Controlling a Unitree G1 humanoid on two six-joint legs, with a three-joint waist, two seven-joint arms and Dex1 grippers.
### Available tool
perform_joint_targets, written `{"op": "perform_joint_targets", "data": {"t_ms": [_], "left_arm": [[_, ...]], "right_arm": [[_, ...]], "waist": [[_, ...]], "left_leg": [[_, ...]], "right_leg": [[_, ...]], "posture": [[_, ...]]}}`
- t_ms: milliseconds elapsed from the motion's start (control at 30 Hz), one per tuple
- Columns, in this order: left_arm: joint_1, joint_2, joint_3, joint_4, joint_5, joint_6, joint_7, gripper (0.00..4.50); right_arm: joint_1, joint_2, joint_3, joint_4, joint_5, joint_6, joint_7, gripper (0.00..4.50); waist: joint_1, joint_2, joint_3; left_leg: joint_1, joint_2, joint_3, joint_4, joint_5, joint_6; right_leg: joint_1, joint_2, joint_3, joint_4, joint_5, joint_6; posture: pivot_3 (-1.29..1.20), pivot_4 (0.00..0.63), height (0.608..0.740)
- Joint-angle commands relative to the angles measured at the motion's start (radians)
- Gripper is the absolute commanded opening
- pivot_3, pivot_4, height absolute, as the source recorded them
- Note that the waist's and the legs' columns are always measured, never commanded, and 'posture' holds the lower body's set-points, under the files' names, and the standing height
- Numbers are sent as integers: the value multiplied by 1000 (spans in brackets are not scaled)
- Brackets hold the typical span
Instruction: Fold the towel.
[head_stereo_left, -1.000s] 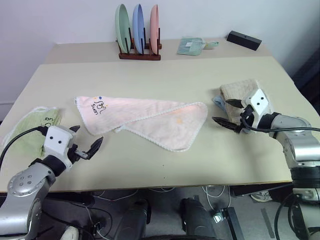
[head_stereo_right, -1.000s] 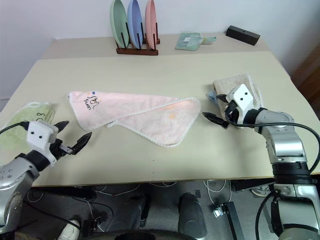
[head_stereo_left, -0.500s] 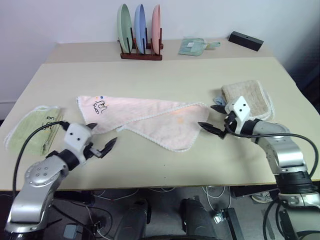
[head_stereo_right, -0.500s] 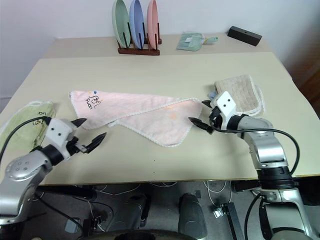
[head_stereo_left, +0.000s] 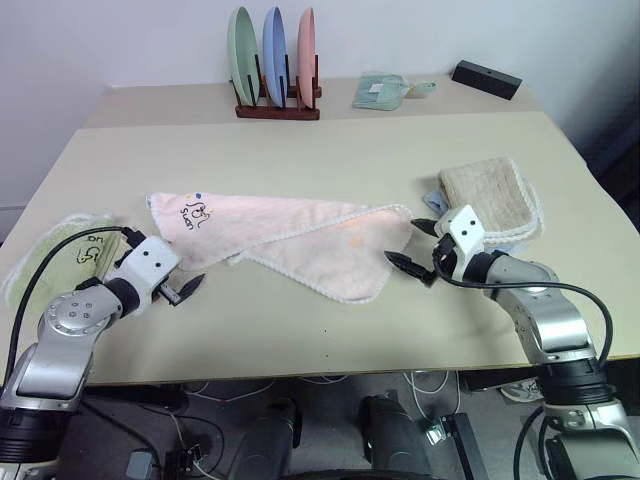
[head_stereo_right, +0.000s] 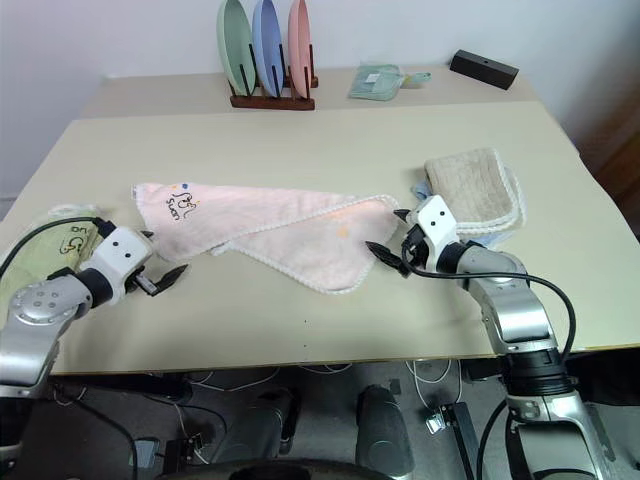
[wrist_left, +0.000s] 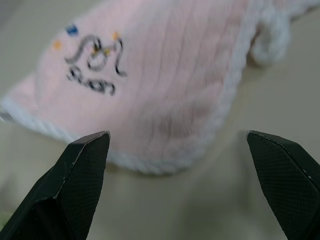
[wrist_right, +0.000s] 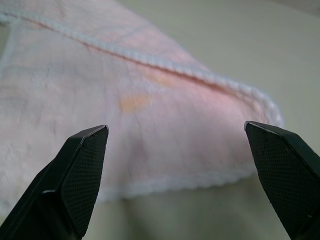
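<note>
The pale pink terry towel (head_stereo_left: 290, 236) lies mid-table, loosely doubled over on a slant, its white scalloped edging running along the fold and around the free corner that points toward five o'clock. A dark scribbled logo (wrist_left: 95, 61) with blue and orange dots sits near its nine o'clock end. The left gripper (head_stereo_left: 160, 270) hovers at the towel's eight o'clock, just off that logo corner, fingers spread wide and holding nothing. The right gripper (head_stereo_left: 412, 246) is at the towel's three o'clock, just beside the scalloped corner, also spread wide and empty. A folded beige towel (head_stereo_left: 492, 198) lies behind it.
</note>
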Motion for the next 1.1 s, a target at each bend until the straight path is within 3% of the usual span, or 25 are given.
{"op": "perform_joint_targets", "data": {"t_ms": [33, 200, 267, 367, 533, 767, 933, 1100], "left_arm": [[-45, 8, -6, 65, 14, -33, -16, 4500], [-124, -24, -35, 166, 32, -67, -3, 4500], [-160, -43, -60, 205, 47, -94, 2, 3950], [-178, -60, -70, 227, 53, -119, -1, 2651], [-179, -69, -64, 229, 62, -133, 9, 81], [-136, -43, -2, 167, 56, -167, 23, 26], [-64, -27, 36, 102, 48, -157, 12, 26], [-31, -37, 49, 58, 35, -127, 19, 26]], "right_arm": [[-26, 10, -4, -45, 4, -9, -8, 4440], [-46, 20, 10, -40, 0, -7, -10, 4440], [-61, 23, 13, -40, 0, -6, -14, 4500], [-66, 20, 11, -45, 1, -1, -16, 4500], [-62, 9, 6, -59, 0, 3, -17, 4500], [-128, -63, 87, -2, -148, -87, -2, 4500], [-258, -75, 148, 234, -273, -216, -12, 4500], [-390, -25, 155, 498, -299, -295, -17, 4500]], "waist": [[1, 0, 0], [0, 0, 0], [1, 0, 0], [1, 0, 0], [-1, 0, 0], [-5, 0, 0], [-6, 0, 0], [-6, 0, 0]], "left_leg": [[0, 0, 0, 0, 0, 0], [0, 0, 0, 0, 0, 0], [0, 0, 0, 0, 0, 0], [0, 0, 0, 1, 0, -1], [0, 0, -1, 1, 0, -1], [0, 0, 0, 0, 0, -1], [0, 1, 1, 0, 0, -1], [0, 2, 2, 0, 1, -1]], "right_leg": [[0, 0, 0, 0, 0, 0], [0, 0, 0, 1, 0, 0], [0, 0, 0, 1, 0, 0], [0, 1, 0, 1, 1, 0], [0, 1, 0, 1, 1, 0], [-1, 1, 1, 1, 1, -1], [-2, 1, 1, 1, 1, -1], [-2, 2, 2, 1, 1, -1]], "posture": [[0, 150, 740], [0, 150, 740], [0, 150, 740], [0, 150, 740], [0, 150, 740], [0, 150, 740], [0, 150, 740], [0, 150, 740]]}}
